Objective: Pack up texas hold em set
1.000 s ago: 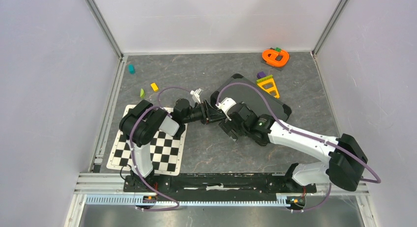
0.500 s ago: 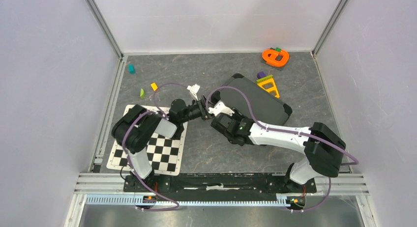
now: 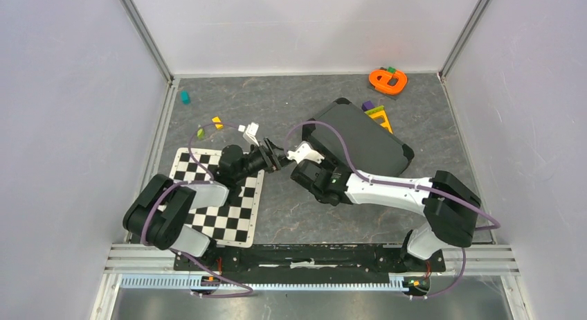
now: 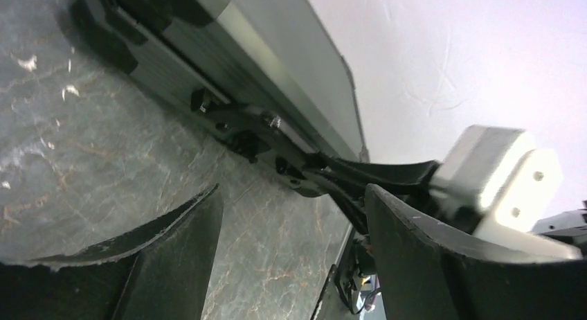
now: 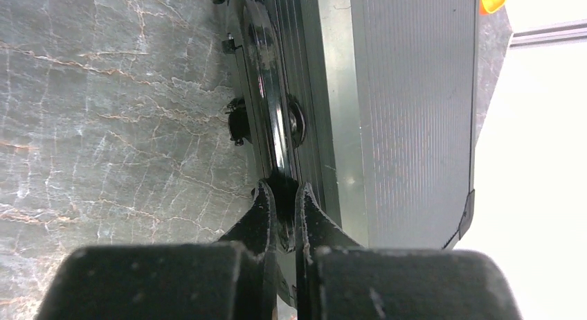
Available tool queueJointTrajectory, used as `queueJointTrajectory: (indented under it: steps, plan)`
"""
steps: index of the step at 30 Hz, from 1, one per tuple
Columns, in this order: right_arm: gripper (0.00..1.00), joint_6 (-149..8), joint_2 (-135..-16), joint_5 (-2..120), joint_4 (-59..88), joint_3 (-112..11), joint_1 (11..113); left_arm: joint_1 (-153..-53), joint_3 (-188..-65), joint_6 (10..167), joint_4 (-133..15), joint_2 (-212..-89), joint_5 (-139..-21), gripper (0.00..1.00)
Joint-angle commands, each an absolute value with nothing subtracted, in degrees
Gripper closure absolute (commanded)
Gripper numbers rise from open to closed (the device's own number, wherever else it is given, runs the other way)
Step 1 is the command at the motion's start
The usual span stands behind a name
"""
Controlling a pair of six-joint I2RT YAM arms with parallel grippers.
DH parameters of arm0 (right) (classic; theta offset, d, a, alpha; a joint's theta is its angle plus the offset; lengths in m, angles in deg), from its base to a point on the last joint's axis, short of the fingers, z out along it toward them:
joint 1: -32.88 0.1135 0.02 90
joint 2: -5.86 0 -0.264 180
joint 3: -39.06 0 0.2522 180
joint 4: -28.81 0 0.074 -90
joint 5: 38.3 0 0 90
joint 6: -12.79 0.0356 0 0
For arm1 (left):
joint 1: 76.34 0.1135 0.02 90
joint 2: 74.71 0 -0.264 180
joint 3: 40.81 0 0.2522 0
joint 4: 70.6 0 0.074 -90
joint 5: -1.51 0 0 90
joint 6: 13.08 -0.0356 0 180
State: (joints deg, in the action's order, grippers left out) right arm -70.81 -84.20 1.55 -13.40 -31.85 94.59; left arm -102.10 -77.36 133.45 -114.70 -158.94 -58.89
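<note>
Black hard ribbed briefcase (image 3: 363,143) is shut. It lies flat and skewed on the grey stone-pattern table (image 3: 291,209), in the far right part, with one long edge toward the far right corner. Its black curved carry handle (image 5: 265,91) faces the table's middle.

Right gripper (image 5: 280,209): jaws almost fully closed and clamped on the near end of the handle. We see the bar pinched between both fingers (image 5: 256,219).

Left gripper (image 4: 291,195): jaws spread wide, holding nothing. It sits low over the table just beside the handle side of the briefcase, tips aimed at the handle. We can't tell if it touches the case. From the top view we see both grippers close together, the left one on the left of the right one.

Elsewhere:
- Black-white checkered mat (image 3: 214,199) lies by the near left corner, with the left arm over it.
- Orange ring-shaped plastic toy (image 3: 387,80) is at the far right corner.
- Yellow triangular plastic toy (image 3: 378,117) sits right against the case's far edge.
- Small teal block (image 3: 185,96) is near the far left corner.
- Small yellow piece (image 3: 217,121) and small green piece (image 3: 200,132) lie just beyond the mat's far edge.
</note>
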Motion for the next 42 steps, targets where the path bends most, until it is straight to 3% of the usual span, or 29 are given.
queueJointTrajectory:
  steps: [1, 7, 14, 17, 24, 27, 36, 39, 40, 42]
  plan:
    - [1.0, -69.1, -78.5, -0.7, -11.7, -34.4, 92.0, -106.6, -77.2, 127.3, -110.2, -159.5, -63.1, 0.21]
    - [1.0, -70.0, -77.0, 4.3, -13.3, -36.6, 88.6, -110.4, -79.5, 128.3, -117.3, -167.5, -62.7, 0.22]
    - [1.0, -72.7, -76.0, 26.8, -13.0, -38.1, 81.9, -110.8, -81.8, 130.4, -122.3, -174.0, -61.1, 0.25]
    - [0.99, -73.4, -78.8, 27.3, -14.7, -38.5, 82.0, -110.8, -83.2, 130.0, -120.9, -176.7, -60.6, 0.28]
    - [0.75, -73.4, -81.0, 30.9, -13.6, -36.4, 82.1, -110.8, -85.3, 132.0, -122.6, -181.6, -60.6, 0.49]
    - [0.71, -73.2, -82.6, 28.8, -13.8, -36.3, 82.9, -110.7, -85.7, 131.7, -121.5, -181.8, -60.9, 0.56]
    - [0.66, -71.6, -88.5, 23.0, -14.8, -37.4, 85.2, -110.7, -89.6, 131.8, -119.9, -184.3, -59.5, 0.61]
    - [0.68, -71.2, -89.0, 20.8, -14.8, -37.2, 85.2, -110.7, -90.0, 131.3, -119.2, -184.4, -59.6, 0.61]
    - [0.73, -71.2, -89.5, 20.0, -14.8, -37.2, 85.2, -110.7, -90.0, 131.2, -119.1, -184.3, -59.6, 0.61]
    - [0.93, -70.6, -90.2, 18.8, -15.1, -38.2, 85.1, -110.7, -89.7, 131.1, -118.8, -184.0, -59.7, 0.61]
